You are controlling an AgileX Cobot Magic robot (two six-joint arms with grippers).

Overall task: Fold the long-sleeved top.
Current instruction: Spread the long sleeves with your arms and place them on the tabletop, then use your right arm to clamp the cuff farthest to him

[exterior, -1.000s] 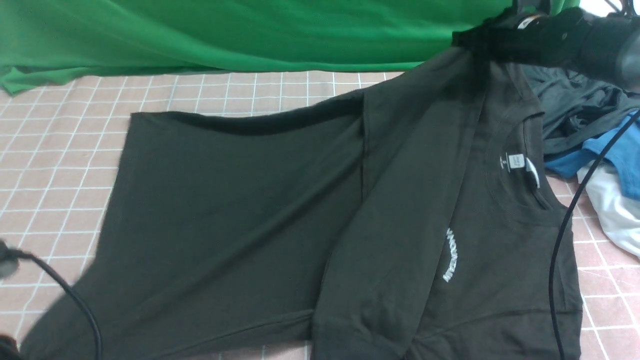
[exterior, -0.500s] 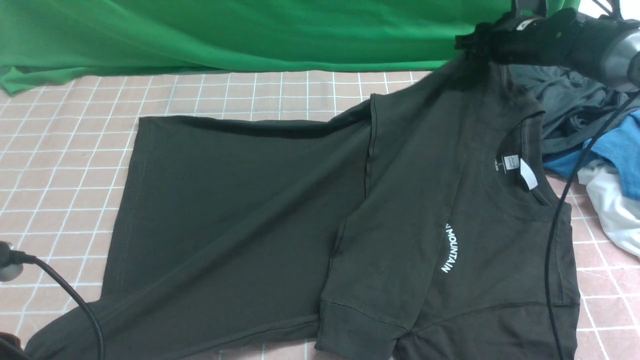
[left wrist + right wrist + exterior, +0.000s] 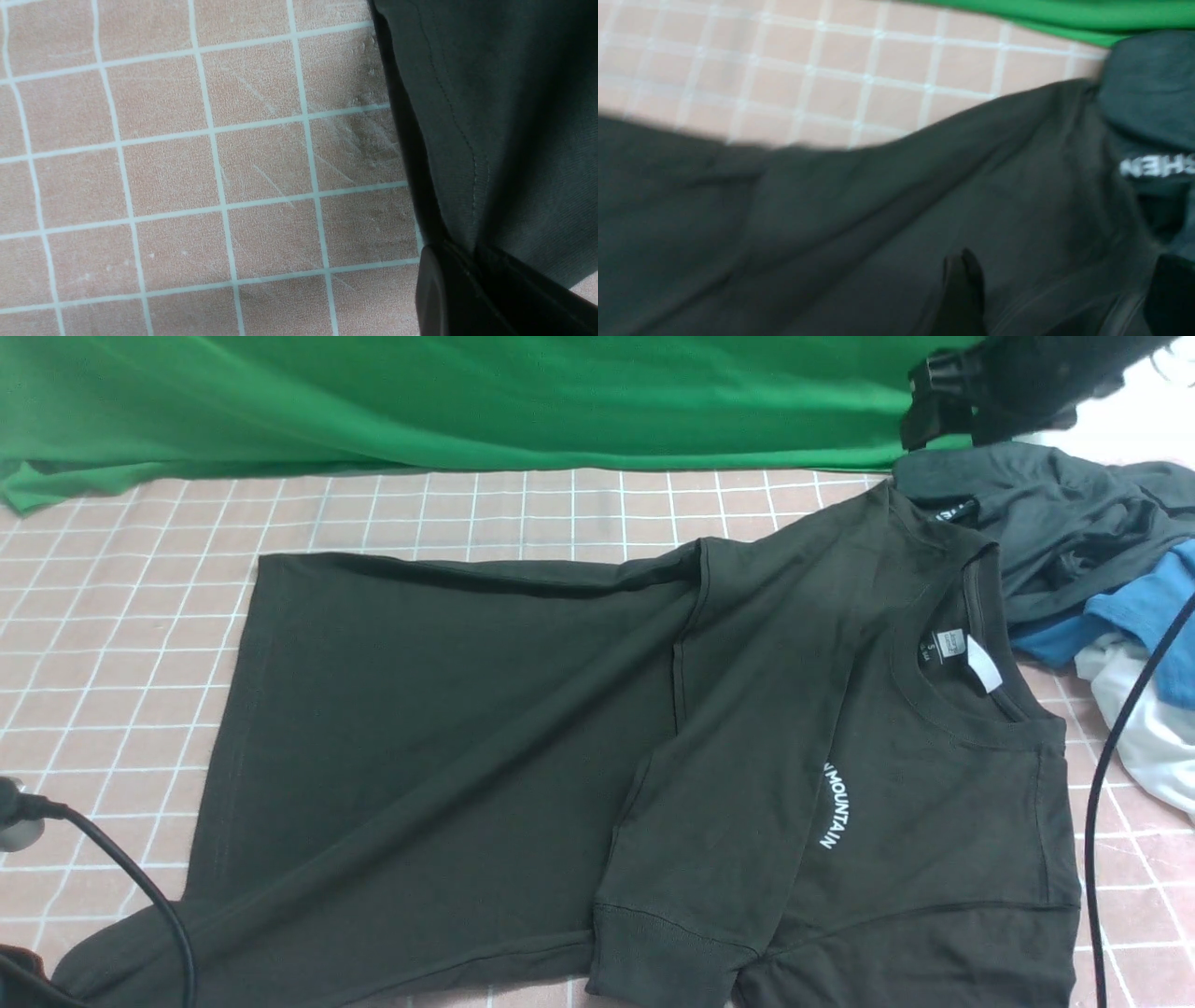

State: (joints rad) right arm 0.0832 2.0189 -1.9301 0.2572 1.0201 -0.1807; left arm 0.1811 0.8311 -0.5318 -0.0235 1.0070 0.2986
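The long-sleeved top [image 3: 448, 728] lies spread on the pink grid table, black, with its neck label [image 3: 976, 658] to the right and one cuffed sleeve [image 3: 709, 821] folded across the chest over part of the "MOUNTAIN" print [image 3: 836, 803]. My right gripper [image 3: 938, 401] hangs open above the far shoulder, holding nothing; in the right wrist view its fingers [image 3: 964, 289] stand wide apart over the black cloth [image 3: 878, 210]. My left gripper [image 3: 469, 266] is shut on the top's stitched hem edge [image 3: 467, 154], close over the table.
A dark grey garment with a white-lettered band [image 3: 1055, 513], a blue shirt [image 3: 1139, 607] and white cloth [image 3: 1148, 728] are heaped at the right. Green backdrop cloth [image 3: 467, 392] drapes along the far edge. Black cables [image 3: 1102, 784] [image 3: 140, 896] hang at both sides.
My right gripper opened and let go of the far shoulder, then pulled up and to the right. The lifted shoulder dropped flat and the top settled on the table.
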